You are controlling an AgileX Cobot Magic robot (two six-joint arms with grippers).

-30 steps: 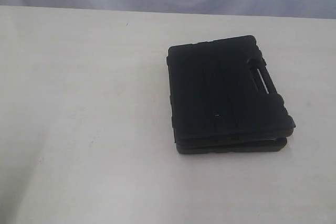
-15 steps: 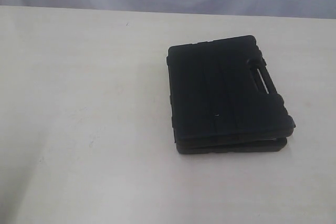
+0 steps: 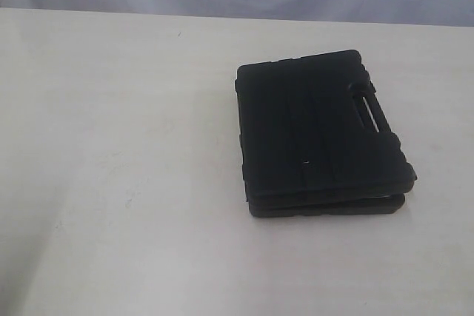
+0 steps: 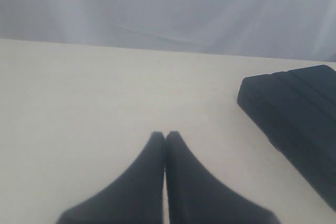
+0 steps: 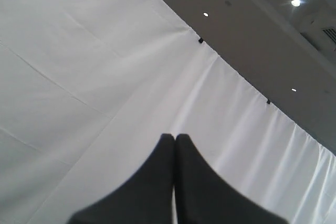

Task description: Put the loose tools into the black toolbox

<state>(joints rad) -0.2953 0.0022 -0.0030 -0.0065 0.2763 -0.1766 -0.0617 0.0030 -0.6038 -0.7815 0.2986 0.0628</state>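
while the black ribbed plastic toolbox (image 3: 318, 135) lies flat with its lid down on the pale beige table (image 3: 111, 153), right of the middle in the exterior view, the left gripper (image 4: 165, 136) hangs over the tabletop near the box, its dark fingers pressed together on nothing. the right gripper (image 5: 175, 137), likewise pressed together and empty, points at a white curtain (image 5: 79, 77).
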